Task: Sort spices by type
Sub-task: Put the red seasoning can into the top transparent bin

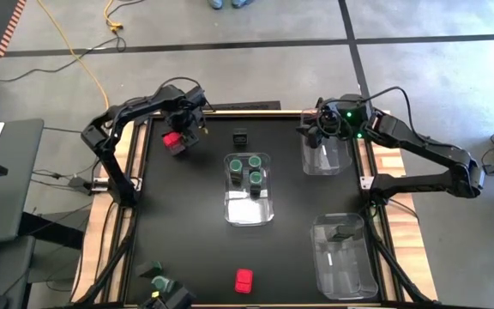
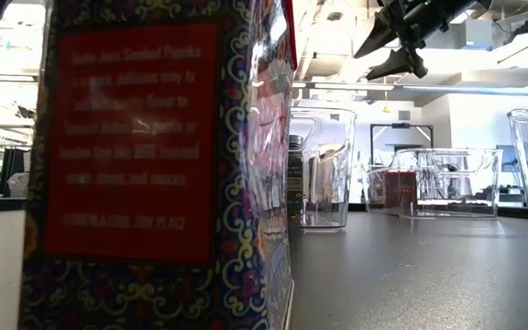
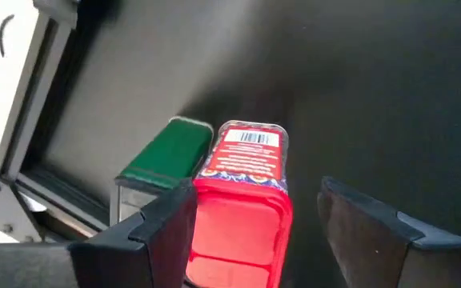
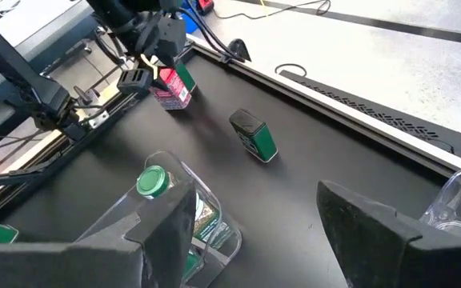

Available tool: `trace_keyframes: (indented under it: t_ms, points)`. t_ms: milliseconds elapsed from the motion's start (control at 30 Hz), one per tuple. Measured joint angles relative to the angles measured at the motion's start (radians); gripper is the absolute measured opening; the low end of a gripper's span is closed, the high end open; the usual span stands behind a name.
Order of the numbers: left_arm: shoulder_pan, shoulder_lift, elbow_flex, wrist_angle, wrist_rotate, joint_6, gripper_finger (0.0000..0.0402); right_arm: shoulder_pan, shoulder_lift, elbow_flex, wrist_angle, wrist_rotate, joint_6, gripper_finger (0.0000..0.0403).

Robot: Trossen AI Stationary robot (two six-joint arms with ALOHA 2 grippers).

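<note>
High view, read from left to right: the left gripper (image 1: 178, 136) stood at the table's far-left corner, its fingers (image 3: 162, 228) spread around a red spice box (image 1: 172, 140), one finger against its side and the other apart, so no firm pinch could be confirmed. A green-sided tin (image 3: 166, 154) stood just beside the box, near the table's raised edge (image 1: 141, 172), leaving little room on that side. The box looked light, stiff and smooth-walled; its flat opposing sides offered the surest hold. A dark tin (image 1: 240, 136) lay alone in open table nearby. The central clear bin (image 1: 249, 209) held green-topped jars (image 1: 254, 163). The right gripper (image 1: 320, 129), fingers spread and empty, hovered above the far-right bin (image 1: 326, 156). A second red box (image 1: 243, 280) lay near the front edge.
</note>
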Motion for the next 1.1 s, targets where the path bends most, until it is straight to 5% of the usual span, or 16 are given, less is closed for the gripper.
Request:
trace_keyframes:
  t_ms: [600,900,1100]
  points:
    - [-0.013,-0.038,-0.043,-0.045,-0.026,-0.054,0.0249,0.0,0.0,0.0,0.0,0.0,0.001,0.0286]
    - [-0.028,-0.262,-0.049,-0.045,-0.015,-0.2,0.0249,0.0,0.0,0.0,0.0,0.0,0.0,0.0286]
    - [-0.04,-0.41,-0.186,-0.046,-0.003,-0.256,0.0249,0.0,0.0,0.001,0.0,0.0,0.0,0.0286]
